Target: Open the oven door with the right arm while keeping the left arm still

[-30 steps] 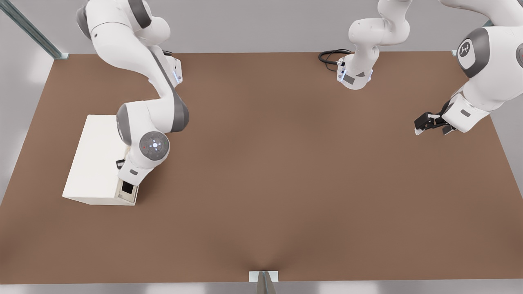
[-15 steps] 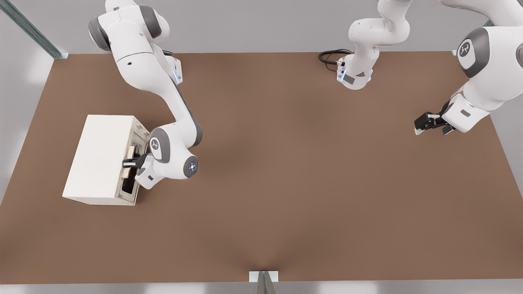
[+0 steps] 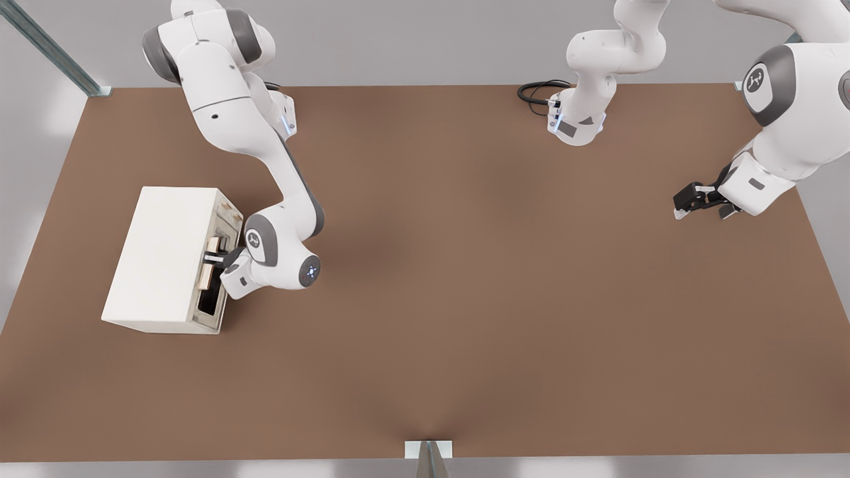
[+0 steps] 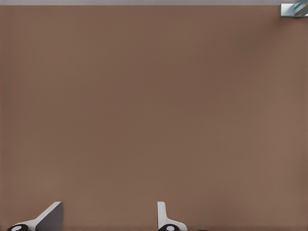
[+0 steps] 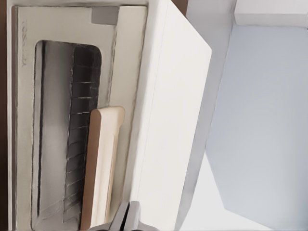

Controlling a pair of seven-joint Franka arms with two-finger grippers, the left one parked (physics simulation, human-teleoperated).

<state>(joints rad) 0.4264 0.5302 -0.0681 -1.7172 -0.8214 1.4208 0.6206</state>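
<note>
While at oven door [image 3: 214,265]: gripper [image 3: 216,260] at its wooden handle [image 5: 102,163]
Fingers: closed beside handle
Door: looks shut
Oven [image 3: 159,255]: desk [image 3: 465,299], front view's left

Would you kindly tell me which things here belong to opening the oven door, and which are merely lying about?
Job:
oven
door
handle
right arm
its hand, at the handle

Lying about:
black cable at the table's far edge
table

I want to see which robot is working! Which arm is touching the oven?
The right arm, on the front view's left: its end effector is at the oven door's handle.
</note>
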